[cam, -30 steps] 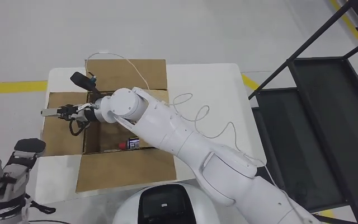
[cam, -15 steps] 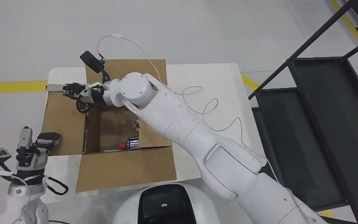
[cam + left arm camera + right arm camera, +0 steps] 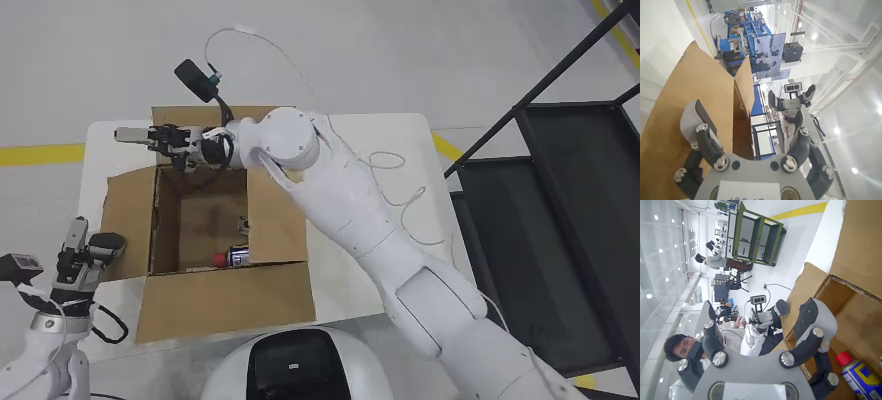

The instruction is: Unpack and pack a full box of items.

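Inspection of my arms and claws: casing, fittings, fasteners.
My right arm (image 3: 340, 200) has glossy white shells, a thin white cable (image 3: 262, 42) running loose along it and a black camera (image 3: 193, 80) at the wrist. My right claw (image 3: 757, 313) and left claw (image 3: 749, 121) each have pale grey fingers (image 3: 826, 317), black ribbed pads (image 3: 806, 317), dark links (image 3: 802, 351), silver screws (image 3: 719, 358) and a grey plate (image 3: 753, 370) with a white label (image 3: 753, 391).

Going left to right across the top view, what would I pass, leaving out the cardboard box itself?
left gripper → right gripper → spray can → black metal shelf rack
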Motion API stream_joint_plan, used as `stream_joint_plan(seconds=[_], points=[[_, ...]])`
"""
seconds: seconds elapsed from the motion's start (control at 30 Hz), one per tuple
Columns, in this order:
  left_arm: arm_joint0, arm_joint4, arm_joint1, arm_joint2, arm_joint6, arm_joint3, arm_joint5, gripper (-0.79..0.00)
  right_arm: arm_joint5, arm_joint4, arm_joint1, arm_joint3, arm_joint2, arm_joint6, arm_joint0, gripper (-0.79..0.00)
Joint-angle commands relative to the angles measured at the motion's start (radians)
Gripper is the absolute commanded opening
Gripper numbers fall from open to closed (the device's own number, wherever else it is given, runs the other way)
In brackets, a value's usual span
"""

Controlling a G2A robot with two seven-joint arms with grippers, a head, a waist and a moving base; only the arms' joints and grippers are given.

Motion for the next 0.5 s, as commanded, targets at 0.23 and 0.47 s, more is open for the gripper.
stream_joint_plan(seconds=[0.23, 0.47], points=[[0.060, -0.036, 0.018, -0.067, -0.247, -0.225, -0.017, 0.000, 0.112, -0.359, 0.104, -0.618, 0.144, 0.167, -0.339, 0.000], [-0.032, 0.075, 0.035, 0.042, -0.376, -0.190, 0.001, 0.000, 0.145, -0.226, 0.125, -0.772, 0.337, 0.018, -0.488, 0.000]])
